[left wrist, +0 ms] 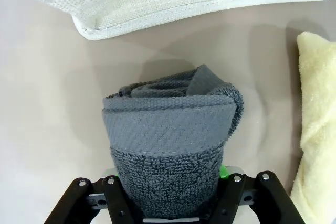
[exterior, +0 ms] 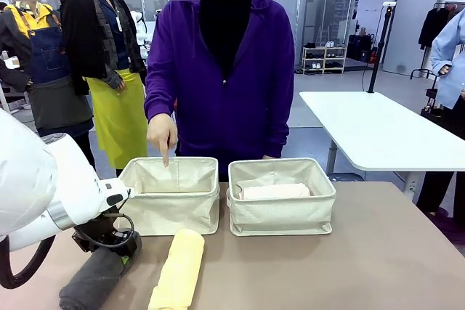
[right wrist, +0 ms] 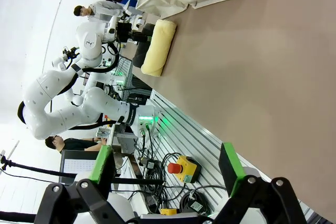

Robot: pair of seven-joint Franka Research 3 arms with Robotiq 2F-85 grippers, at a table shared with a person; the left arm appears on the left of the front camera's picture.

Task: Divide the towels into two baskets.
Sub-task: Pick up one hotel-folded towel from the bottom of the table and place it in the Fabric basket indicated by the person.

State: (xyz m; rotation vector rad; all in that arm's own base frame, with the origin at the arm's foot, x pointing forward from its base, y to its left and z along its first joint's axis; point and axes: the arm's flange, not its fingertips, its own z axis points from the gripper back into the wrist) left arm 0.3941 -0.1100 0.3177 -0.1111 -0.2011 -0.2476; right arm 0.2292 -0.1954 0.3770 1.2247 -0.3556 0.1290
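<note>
left end effector (left wrist: 169,203) squeezes the dark grey towel (left wrist: 170,129) across its roll; it looks soft and light. right end effector (right wrist: 167,163) is wide open, empty.

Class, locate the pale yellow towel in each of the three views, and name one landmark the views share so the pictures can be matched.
Front view: pale yellow towel at bottom centre, in front of a cream basket.
Left wrist view: the towel runs along the right edge, beside the dark grey towel.
Right wrist view: the towel lies upper left of centre.
Shared landmark: cream basket canvas just past the towel's end.
</note>
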